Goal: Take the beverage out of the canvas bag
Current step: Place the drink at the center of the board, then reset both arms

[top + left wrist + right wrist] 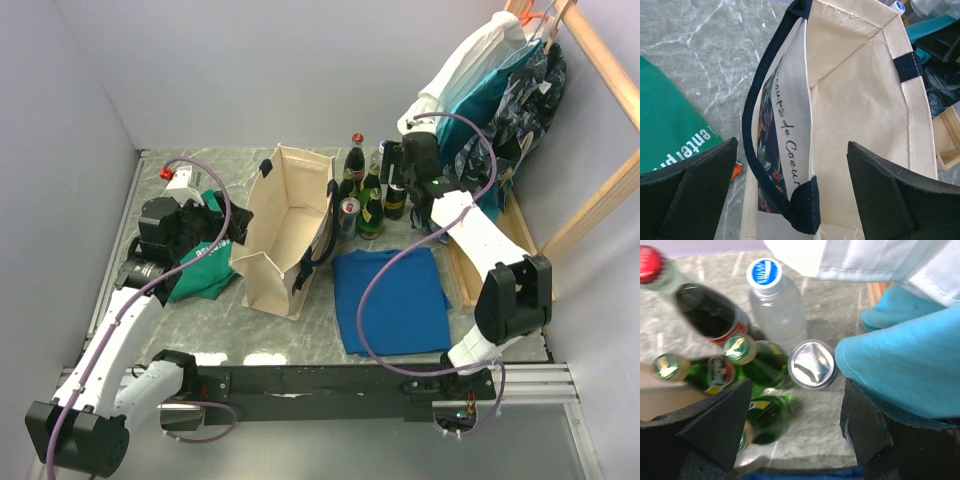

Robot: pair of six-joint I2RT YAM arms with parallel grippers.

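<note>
The cream canvas bag (285,225) with navy handles stands open mid-table; its inside (865,125) shows only bare cloth, and no beverage shows in it. Several drinks stand just right of it: a red-capped cola bottle (705,310), a water bottle (771,300), green bottles (747,357) and a silver-topped can (812,365). My right gripper (795,425) hovers open above them, nothing between its fingers, the can just ahead. My left gripper (792,200) is open at the bag's left rim, straddling the navy handle (805,205) without touching it.
A green cloth with white lettering (200,265) lies left of the bag, under my left arm. A flat blue cloth (390,300) lies at the front right. Teal and white clothes (490,80) hang on a wooden frame (600,190) at the back right, close to my right gripper.
</note>
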